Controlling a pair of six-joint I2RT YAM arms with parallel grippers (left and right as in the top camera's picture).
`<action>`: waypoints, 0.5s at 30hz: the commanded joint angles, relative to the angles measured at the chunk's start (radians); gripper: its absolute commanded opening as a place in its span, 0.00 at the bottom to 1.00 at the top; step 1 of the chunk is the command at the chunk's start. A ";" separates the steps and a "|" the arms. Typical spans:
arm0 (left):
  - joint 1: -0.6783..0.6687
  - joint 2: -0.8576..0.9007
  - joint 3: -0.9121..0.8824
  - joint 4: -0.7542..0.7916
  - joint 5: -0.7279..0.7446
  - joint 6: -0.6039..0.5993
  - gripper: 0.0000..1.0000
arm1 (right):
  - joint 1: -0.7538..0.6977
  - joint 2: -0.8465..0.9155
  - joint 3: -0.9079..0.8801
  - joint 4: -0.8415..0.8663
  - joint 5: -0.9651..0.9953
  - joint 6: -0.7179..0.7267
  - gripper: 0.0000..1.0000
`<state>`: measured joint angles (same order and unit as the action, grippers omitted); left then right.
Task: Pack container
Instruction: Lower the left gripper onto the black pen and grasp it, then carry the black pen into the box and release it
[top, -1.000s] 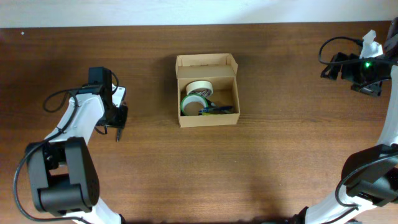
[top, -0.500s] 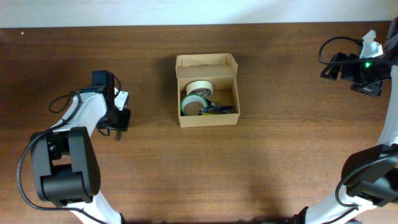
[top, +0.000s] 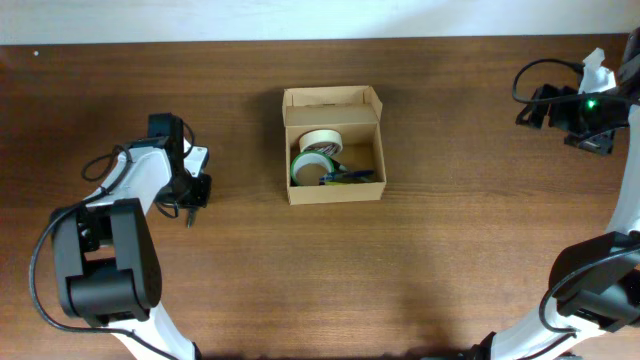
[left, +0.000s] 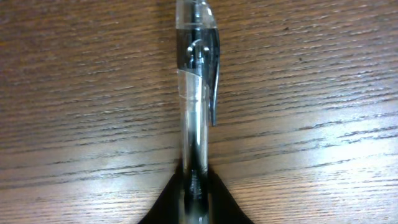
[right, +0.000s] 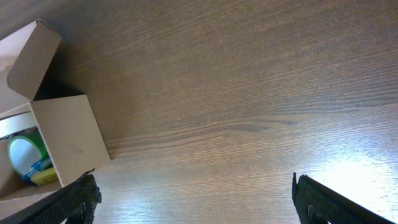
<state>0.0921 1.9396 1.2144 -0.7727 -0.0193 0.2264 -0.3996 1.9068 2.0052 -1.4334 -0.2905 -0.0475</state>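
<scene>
Overhead view: the container (top: 331, 146) sits mid-table with its flap lid standing open at the far edge, well apart from both arms
Left gripper (top: 190, 203): narrowed onto a clear pen (left: 196, 112), with the fingertips (left: 227, 211) pinching the barrel's lower end; the pen appears to lie on the wooden table (top: 430, 270)
Right gripper (right: 194, 183): spread wide, holding nothing, far off to the right of the container
Step in hand: by my judgement, securing the pen so it can be carried to the container
Doing it well: lift straight up before travelling; keep the pinch firm, since the barrel looks smooth and a grip near one end may let it swing; release low and lengthways beside the rolls
Count inside: two tape rolls, one cream (top: 320, 141) and one green (top: 304, 168); one blue-and-yellow item (top: 352, 177) I cannot identify
Count outside: one pen, one container, two grippers
</scene>
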 joint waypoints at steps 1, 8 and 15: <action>0.002 0.044 0.001 -0.009 0.031 0.000 0.02 | 0.000 0.007 -0.003 0.001 -0.013 0.008 0.99; 0.001 0.012 0.215 -0.119 0.041 0.016 0.02 | 0.000 0.007 -0.003 0.001 -0.013 0.008 0.99; -0.055 -0.052 0.654 -0.249 0.304 0.139 0.02 | 0.000 0.007 -0.003 0.001 -0.013 0.008 0.99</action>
<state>0.0807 1.9606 1.7081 -0.9894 0.1047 0.2600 -0.3996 1.9072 2.0052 -1.4334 -0.2905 -0.0475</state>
